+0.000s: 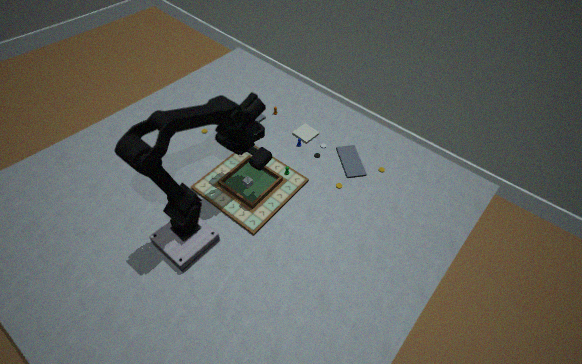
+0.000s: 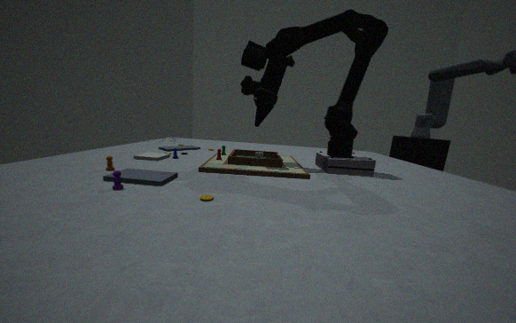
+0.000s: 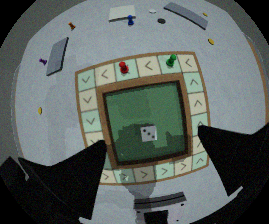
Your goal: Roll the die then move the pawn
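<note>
Dim light over the room here, and plain grey walls meet in a corner behind a broad pale blue-grey surface, with orange-brown flooring showing past its edges and a thin white strip running along the wall
</note>
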Controlling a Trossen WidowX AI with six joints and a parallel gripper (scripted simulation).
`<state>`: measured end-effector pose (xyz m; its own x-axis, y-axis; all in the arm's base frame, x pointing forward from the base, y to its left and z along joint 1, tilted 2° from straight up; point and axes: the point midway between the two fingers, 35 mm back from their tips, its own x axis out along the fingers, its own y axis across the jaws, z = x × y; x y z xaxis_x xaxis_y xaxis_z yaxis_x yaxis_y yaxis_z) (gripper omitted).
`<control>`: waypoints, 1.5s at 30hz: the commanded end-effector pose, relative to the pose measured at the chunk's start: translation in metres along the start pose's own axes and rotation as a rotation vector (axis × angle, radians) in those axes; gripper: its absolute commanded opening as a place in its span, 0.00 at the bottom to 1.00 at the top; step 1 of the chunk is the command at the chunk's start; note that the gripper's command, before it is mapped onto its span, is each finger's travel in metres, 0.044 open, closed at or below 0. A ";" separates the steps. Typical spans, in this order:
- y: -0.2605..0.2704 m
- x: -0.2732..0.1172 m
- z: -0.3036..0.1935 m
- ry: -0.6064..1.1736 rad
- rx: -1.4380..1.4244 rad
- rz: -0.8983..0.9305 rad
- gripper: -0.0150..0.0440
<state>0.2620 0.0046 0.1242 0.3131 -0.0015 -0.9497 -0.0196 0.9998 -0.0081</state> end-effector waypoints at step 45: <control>0.030 0.095 0.097 0.247 -0.075 0.015 0.59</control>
<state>0.3832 0.0361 0.0712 0.0738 -0.0013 -0.9973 -0.0943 0.9955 -0.0083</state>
